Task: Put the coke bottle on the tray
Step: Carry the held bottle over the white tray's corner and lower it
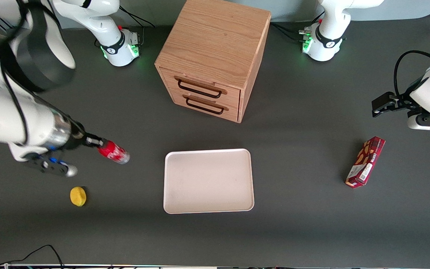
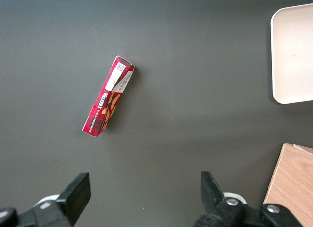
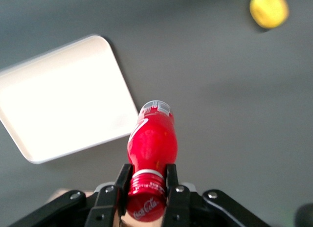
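Coke bottle [image 1: 113,152], seen from the front, hangs tilted above the table [image 1: 312,224], held at its cap end by the gripper [image 1: 94,142] toward the working arm's end, well apart from the cream tray [image 1: 208,181]. A lemon [image 1: 78,196] lies nearer the camera.

In the right wrist view the fingers [image 3: 173,185] are clamped on the bottle's neck just below the red cap. The bottle [image 3: 152,141] is glossy red with white script and a clear base. It looks light, stiff and rather slippery, so the ridged neck seems the surest hold.

In the left wrist view only a snack box [image 2: 108,101], a tray corner [image 2: 292,53] and a corner of the wooden drawer unit show.
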Controlling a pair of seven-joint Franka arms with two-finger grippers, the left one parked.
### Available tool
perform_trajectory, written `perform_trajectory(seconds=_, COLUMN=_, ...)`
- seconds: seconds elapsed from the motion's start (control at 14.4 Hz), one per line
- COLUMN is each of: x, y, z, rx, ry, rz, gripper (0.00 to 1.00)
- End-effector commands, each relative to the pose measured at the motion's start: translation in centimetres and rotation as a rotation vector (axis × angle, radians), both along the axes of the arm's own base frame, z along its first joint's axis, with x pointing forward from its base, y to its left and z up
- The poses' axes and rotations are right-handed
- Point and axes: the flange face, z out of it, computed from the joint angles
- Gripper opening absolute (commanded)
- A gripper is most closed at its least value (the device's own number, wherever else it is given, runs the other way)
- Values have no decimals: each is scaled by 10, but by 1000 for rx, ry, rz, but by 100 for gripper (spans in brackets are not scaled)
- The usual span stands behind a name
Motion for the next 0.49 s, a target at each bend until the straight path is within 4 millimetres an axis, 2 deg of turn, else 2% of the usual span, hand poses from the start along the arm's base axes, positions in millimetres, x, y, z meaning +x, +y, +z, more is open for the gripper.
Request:
perform_trajectory(seconds=0.0, x=39, y=48, z=-46, rx=40, ry=-65, rz=-181, gripper=0)
perform_trajectory(seconds=0.07, x=43, y=64, z=-68, rx=46, ry=-76, rz=-209, gripper=0)
perform_trajectory(seconds=0.21, x=51, y=81, z=-102, rx=14, ry=-114, rz=-240, gripper=0)
perform_trajectory(seconds=0.42, x=52, y=103, z=-141, rx=-5, ry=-119, rz=-273, gripper=0)
